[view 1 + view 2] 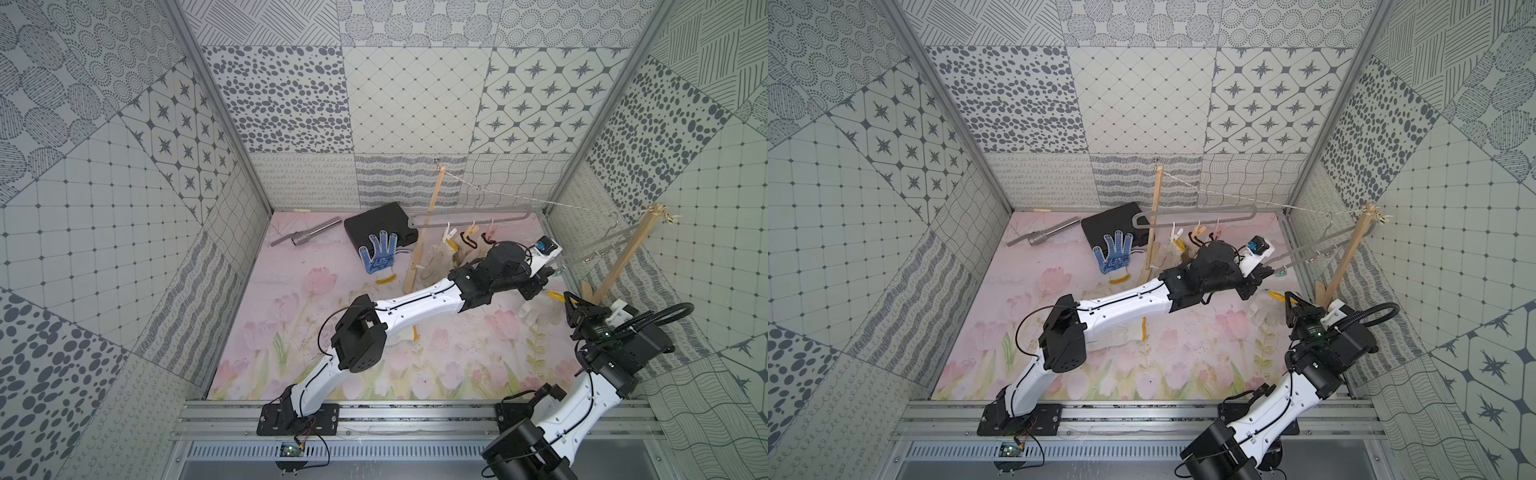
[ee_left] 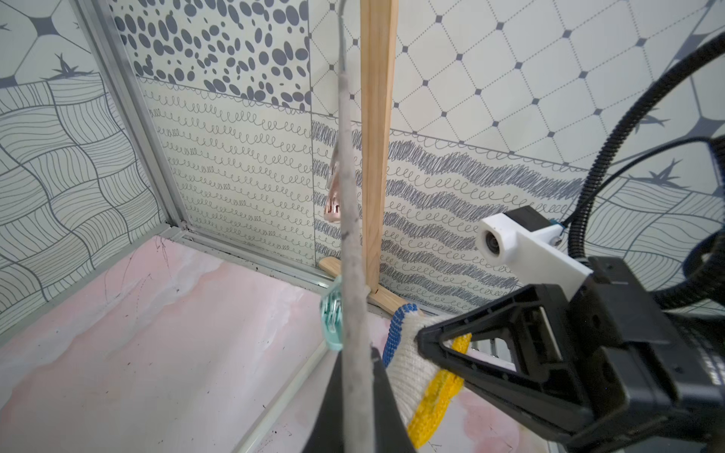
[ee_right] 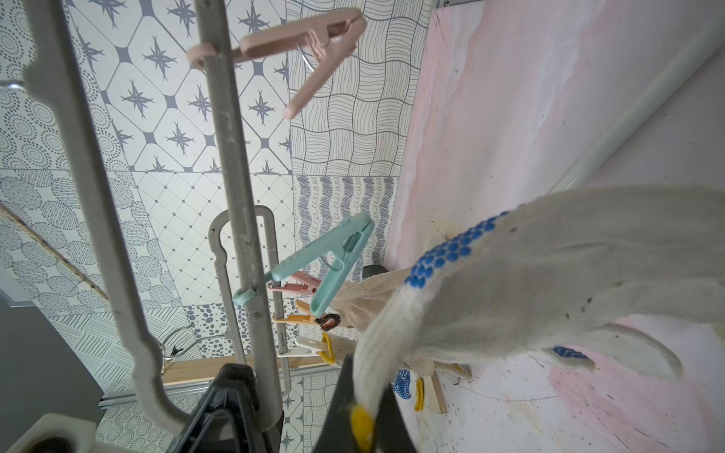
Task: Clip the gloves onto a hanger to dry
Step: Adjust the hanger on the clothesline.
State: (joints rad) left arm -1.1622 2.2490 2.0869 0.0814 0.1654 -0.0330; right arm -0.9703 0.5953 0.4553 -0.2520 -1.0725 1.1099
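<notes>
Two grey hangers hang from a string. The right-hand hanger (image 1: 602, 245) (image 1: 1320, 245) has its lower bar (image 2: 353, 235) (image 3: 235, 157) clamped in my shut left gripper (image 1: 548, 272) (image 2: 357, 392). A teal peg (image 3: 337, 255) (image 2: 333, 317) and a pink peg (image 3: 306, 43) hang from that bar. Just below, my right gripper (image 1: 569, 301) (image 3: 367, 412) is shut on the yellow-edged cuff of a cream, blue-dotted glove (image 3: 549, 274) (image 1: 540, 313) (image 2: 412, 353). The back hanger (image 1: 469, 218) carries clipped cream gloves (image 1: 440, 257). A blue-dotted glove (image 1: 378, 253) lies on the black box.
A black box (image 1: 378, 220) and a metal tube (image 1: 309, 235) lie at the back of the floral mat. Two wooden posts (image 1: 424, 237) (image 1: 623, 257) carry the string. Another glove's yellow cuff (image 1: 1144, 328) peeks out under my left arm. The right wall is close.
</notes>
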